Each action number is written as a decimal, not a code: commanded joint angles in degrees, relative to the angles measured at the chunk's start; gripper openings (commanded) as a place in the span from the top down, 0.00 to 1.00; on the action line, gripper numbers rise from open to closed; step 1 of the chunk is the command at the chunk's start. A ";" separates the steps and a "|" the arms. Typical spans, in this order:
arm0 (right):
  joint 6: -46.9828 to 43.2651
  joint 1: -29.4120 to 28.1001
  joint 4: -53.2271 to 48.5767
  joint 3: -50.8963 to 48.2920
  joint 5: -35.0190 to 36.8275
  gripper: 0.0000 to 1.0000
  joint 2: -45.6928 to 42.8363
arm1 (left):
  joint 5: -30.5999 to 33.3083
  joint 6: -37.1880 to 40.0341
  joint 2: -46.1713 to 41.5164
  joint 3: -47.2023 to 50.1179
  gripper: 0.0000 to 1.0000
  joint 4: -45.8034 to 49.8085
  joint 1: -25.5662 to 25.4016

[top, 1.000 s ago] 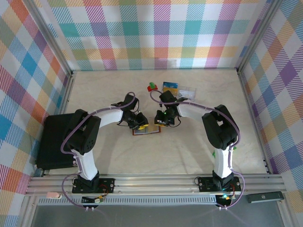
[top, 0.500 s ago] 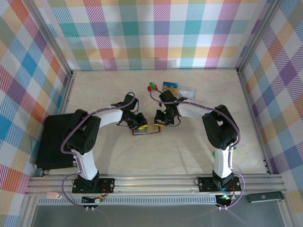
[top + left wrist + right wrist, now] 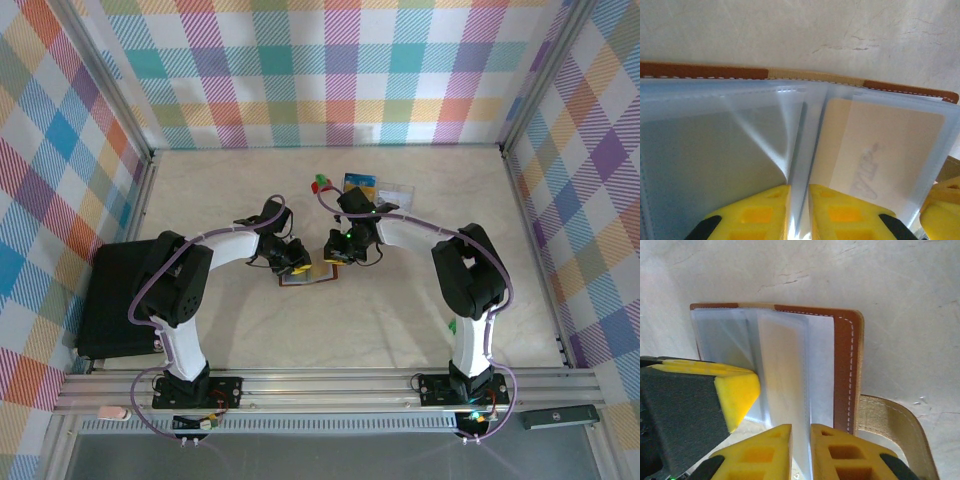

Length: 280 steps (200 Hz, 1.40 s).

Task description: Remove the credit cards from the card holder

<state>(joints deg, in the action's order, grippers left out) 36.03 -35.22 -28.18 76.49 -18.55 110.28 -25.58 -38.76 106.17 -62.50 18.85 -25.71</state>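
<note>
The card holder (image 3: 312, 274) lies open on the table between both arms, brown-edged (image 3: 705, 71) with clear plastic sleeves inside. A pale yellow credit card (image 3: 890, 145) sits inside the right-hand sleeve in the left wrist view. My left gripper (image 3: 800, 192) is part open around a thin clear sleeve near the fold. My right gripper (image 3: 801, 432) is part open around another sleeve page beside the brown stitched border (image 3: 842, 365). In the top view the left gripper (image 3: 297, 263) and right gripper (image 3: 338, 258) meet over the holder. The left gripper's fingers (image 3: 737, 385) show beside the sleeves in the right wrist view.
A black case (image 3: 115, 300) lies at the table's left edge. Behind the right gripper are a blue-and-yellow card (image 3: 360, 182), a clear plastic box (image 3: 396, 190) and a small red-green piece (image 3: 321, 184). A tan strap (image 3: 890, 425) curls from the holder's right side.
Both grippers have closed slightly onto the sleeves. The right arm has shifted a little. The card holder stays in place.
</note>
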 commanded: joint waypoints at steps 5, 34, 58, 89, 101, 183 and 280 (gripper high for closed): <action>0.63 0.24 -1.16 2.12 -2.87 0.83 -1.55 | 1.41 0.91 0.60 0.11 0.82 3.85 0.49; 0.89 0.24 -1.67 2.31 -2.54 0.84 -1.79 | 1.37 1.01 0.44 -0.08 0.82 4.09 0.49; 0.88 0.24 -2.16 2.44 -2.53 0.88 -1.98 | 1.41 1.11 0.51 -0.08 0.84 4.15 0.49; 0.75 0.25 -3.58 2.94 -2.02 0.90 -1.57 | 1.41 1.13 0.44 -0.17 0.85 4.18 0.49; 0.62 0.24 -3.83 2.91 -1.74 0.92 -1.45 | 1.28 1.14 0.44 -0.25 0.86 4.18 0.49; -0.44 0.16 -4.83 3.76 -2.60 0.96 -0.95 | 1.33 1.29 0.11 -0.83 0.86 4.85 0.49; 1.03 0.15 1.04 3.53 -11.01 0.84 -0.42 | 4.08 -5.16 -10.06 1.29 0.72 5.49 2.92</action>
<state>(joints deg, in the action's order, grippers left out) 36.86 -35.22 -27.90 78.81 -27.70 110.28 -23.40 -42.50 98.48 -62.78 22.39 -24.40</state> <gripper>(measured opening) 0.145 0.272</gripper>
